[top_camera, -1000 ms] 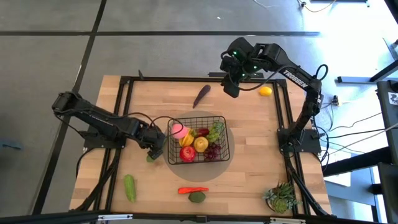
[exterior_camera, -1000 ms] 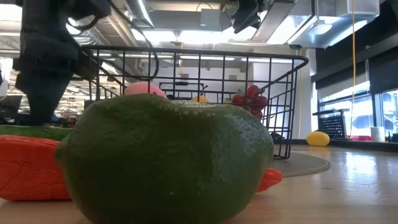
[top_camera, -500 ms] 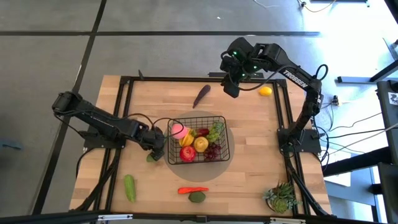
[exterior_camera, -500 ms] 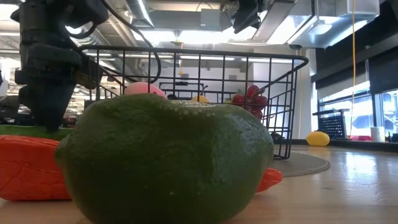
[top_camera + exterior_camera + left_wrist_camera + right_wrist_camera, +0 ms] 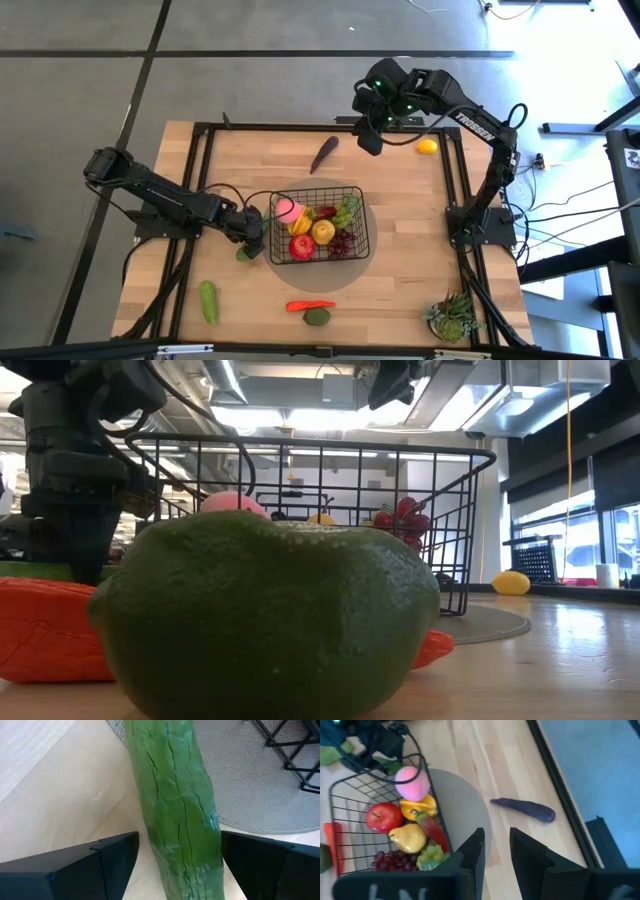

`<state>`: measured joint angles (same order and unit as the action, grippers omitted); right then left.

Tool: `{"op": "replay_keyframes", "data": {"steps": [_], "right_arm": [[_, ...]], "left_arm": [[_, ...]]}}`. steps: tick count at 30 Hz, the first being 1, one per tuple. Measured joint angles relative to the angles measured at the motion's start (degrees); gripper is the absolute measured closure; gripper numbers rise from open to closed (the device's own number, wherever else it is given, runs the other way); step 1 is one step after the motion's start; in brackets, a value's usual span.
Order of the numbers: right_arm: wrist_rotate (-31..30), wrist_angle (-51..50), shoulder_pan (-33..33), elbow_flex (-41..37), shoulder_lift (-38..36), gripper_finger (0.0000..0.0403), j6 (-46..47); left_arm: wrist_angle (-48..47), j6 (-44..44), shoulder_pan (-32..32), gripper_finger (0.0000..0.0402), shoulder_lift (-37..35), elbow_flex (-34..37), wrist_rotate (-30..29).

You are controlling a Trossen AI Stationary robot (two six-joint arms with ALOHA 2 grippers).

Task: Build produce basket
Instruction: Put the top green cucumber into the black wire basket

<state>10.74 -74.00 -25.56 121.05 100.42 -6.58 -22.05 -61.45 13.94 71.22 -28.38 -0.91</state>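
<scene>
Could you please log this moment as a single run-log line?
left gripper: open, straddling cucumber beside basket | right gripper: raised, empty, above eggplant

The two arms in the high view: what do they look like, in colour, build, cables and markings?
Both are dark, jointed arms. The right arm carries white lettering along one link and small green lights near its wrist; loose black cables trail beside its base. The left arm is plain black, with a thin cable looping near its wrist. The left gripper's fingers are flat, black, angular blocks.

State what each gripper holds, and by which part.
Nothing is held. The left gripper stands open astride a cucumber lying beside the basket, not closed on it. The right gripper hangs empty above the table's far edge.
</scene>
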Motion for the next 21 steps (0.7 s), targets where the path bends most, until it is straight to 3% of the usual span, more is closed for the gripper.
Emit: {"op": "replay_keyframes", "data": {"steps": [10, 21], "right_arm": [[25.5, 2.9, 0.1, 0.0, 0.0, 0.0319, -5.7], [31.9, 3.9, 0.0, 0.0, 0.0, 0.0319, -6.0]], "left_arm": [[-1.3, -2.9, 0.1, 0.0151, 0.7, -0.1, -1.4], [-1.6, -2.9, 0.0, 0.0264, 0.6, -0.1, -1.1]]}}
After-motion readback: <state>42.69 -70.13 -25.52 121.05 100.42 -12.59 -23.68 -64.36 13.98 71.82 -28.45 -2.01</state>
